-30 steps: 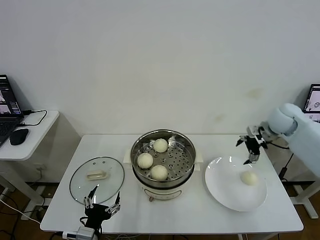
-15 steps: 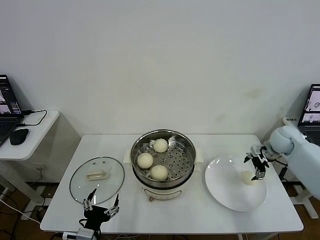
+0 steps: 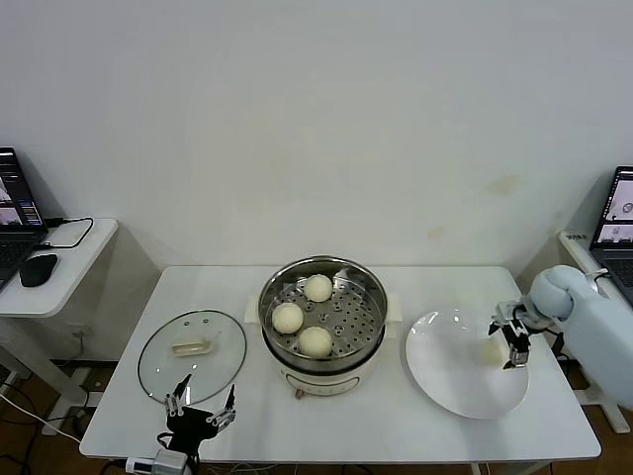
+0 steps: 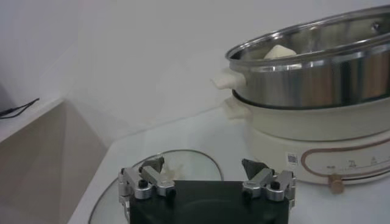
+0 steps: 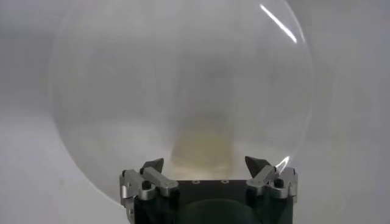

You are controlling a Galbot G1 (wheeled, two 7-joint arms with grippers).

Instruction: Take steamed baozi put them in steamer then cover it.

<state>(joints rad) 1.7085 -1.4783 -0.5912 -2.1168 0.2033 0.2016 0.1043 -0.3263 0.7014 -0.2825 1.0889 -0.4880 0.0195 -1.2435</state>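
Right tool over the last bun on the plate

The right tool (image 3: 512, 341) hangs spread wide, holding nothing, above the baozi (image 3: 492, 349) on the white plate (image 3: 445, 376). Three buns sit in the steamer (image 3: 322, 315). The left tool (image 3: 202, 405), wide and empty, waits beside the cover (image 3: 191, 354) on the worktop (image 3: 396, 426).

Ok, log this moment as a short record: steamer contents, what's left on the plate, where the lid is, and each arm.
steamer: lid off, three baozi on its perforated tray
plate: one baozi, slightly hidden behind the right gripper
cover: flat on the table, on the robot's left of the steamer
right gripper: open, lowered over the plate's baozi
left gripper: open, parked low at the near table edge by the cover
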